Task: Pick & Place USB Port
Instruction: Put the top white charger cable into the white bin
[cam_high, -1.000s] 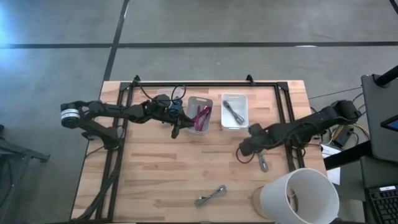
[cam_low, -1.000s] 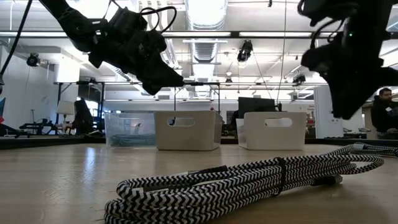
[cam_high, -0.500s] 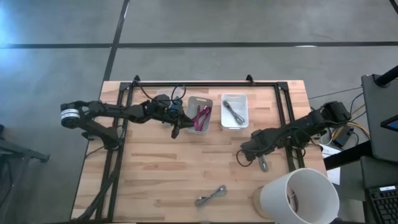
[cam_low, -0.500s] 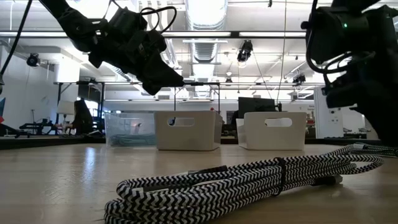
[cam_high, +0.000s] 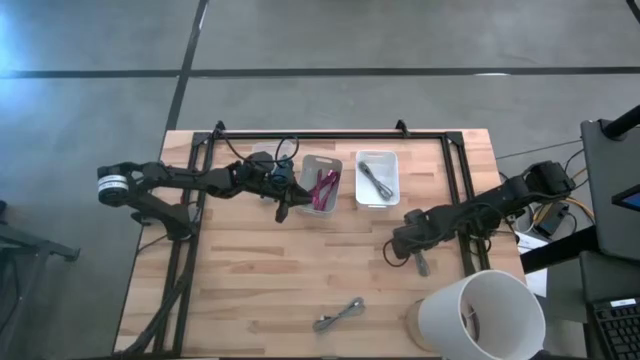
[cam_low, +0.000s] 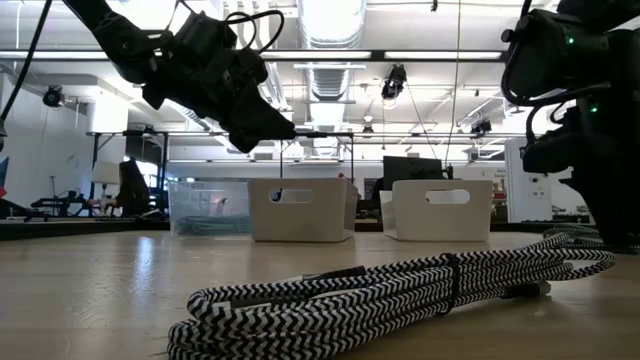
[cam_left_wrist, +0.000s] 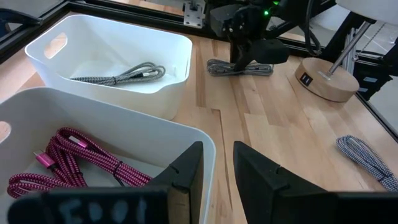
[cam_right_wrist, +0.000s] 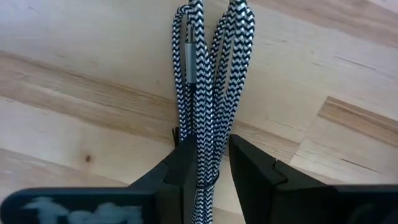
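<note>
A black-and-white braided USB cable (cam_right_wrist: 208, 68), coiled into a long bundle, lies flat on the wooden table (cam_high: 250, 270) at its right side (cam_high: 423, 264). My right gripper (cam_right_wrist: 212, 142) is down on it (cam_high: 403, 248), part open and closing, with the bundle between its fingers. My left gripper (cam_left_wrist: 217, 152) hangs above the near left corner of the left bin (cam_high: 283, 207), with a narrow gap between its fingers and nothing in them. A second braided cable (cam_high: 338, 315) lies by the near edge. My right gripper straddles the cable bundle part way along its length (cam_right_wrist: 205, 124), one finger (cam_right_wrist: 186, 158) on each side and several strands between them. The fingers come from above, pointing down, and lie across the bundle. The cable lies flat on the table.
Two white bins stand toward the far side: the left bin (cam_high: 322, 158) holds a pink cable (cam_left_wrist: 68, 155), the right bin (cam_high: 377, 154) a grey cable (cam_left_wrist: 124, 73). A lamp with a white shade (cam_high: 480, 312) fills the near right corner. A black frame (cam_high: 330, 133) borders the table.
My right gripper has come down toward the table and a little toward the right edge, onto the braided cable. The cable has stayed where it lay.
</note>
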